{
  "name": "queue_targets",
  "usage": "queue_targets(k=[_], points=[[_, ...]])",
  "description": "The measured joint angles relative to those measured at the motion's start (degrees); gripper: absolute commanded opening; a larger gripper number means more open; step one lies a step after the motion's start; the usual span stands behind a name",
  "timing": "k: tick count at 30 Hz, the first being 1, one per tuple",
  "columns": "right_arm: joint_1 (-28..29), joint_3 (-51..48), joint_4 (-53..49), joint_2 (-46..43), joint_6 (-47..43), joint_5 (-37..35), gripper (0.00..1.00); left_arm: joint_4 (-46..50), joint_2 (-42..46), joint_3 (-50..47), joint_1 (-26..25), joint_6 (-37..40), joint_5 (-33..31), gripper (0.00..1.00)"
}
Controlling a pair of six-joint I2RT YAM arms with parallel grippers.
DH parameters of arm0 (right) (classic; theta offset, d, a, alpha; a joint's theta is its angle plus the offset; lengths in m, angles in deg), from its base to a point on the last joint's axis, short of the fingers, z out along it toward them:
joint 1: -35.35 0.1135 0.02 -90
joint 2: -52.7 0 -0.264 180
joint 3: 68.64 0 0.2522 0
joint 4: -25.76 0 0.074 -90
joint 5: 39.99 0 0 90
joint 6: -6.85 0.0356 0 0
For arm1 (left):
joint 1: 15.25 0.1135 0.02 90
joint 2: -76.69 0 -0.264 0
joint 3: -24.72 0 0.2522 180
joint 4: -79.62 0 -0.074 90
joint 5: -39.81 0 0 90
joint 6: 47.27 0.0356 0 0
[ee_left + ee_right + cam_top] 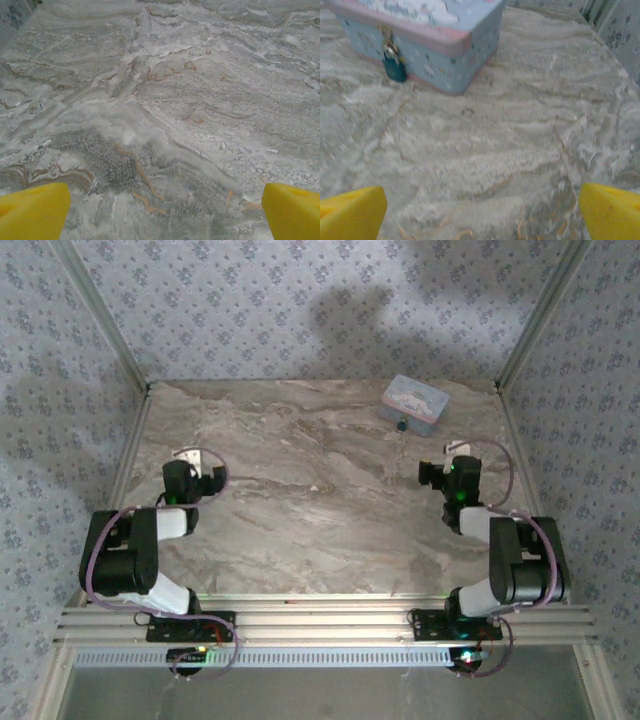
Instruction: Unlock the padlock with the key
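- The padlock (pixel 395 69), small and dark teal-black, is hanging on the front of the pale blue tin (pixel 465 60), sitting far right on the table (pixel 300 530).
- The left gripper (pixel 165 210) and right gripper (pixel 482 212) are gaping wide, gripping nothing.

Pale blue tin (pixel 414 400) with cartoon lid and pink rim: sits askew at far right of marble-patterned tabletop (pixel 300 500), close to back wall. Veining in grey, beige and rust across the surface. Floral-print wallpaper (pixel 250 310) behind and on both sides, with a soft dark shadow (pixel 350 310) high on the back. Slanted aluminium post (pixel 104 315) at each back corner. Ribbed aluminium rails (pixel 320 620) along near edge, perforated pale strip (pixel 300 657) just below.
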Motion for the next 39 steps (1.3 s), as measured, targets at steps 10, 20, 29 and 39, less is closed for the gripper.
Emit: queue_targets(k=[10, 20, 29, 39], points=[[6.08, 48.30, -35.98, 15.10, 9.09, -1.92, 0.87, 20.31, 1.31, 18.32, -0.09, -7.48, 6.32, 0.93], [12.52, 95.03, -62.49, 48.61, 10.75, -4.31, 0.82, 28.74, -10.08, 34.47, -8.70, -19.02, 18.38, 0.86], [10.47, 101.68, -72.57, 57.16, 11.23, -0.11, 0.76, 32.81, -18.97, 41.81, -12.92, -21.88, 24.70, 0.83], [10.88, 81.11, -64.28, 46.03, 8.83, 1.40, 0.69, 34.12, -20.52, 41.81, -13.31, -23.56, 26.75, 0.83]])
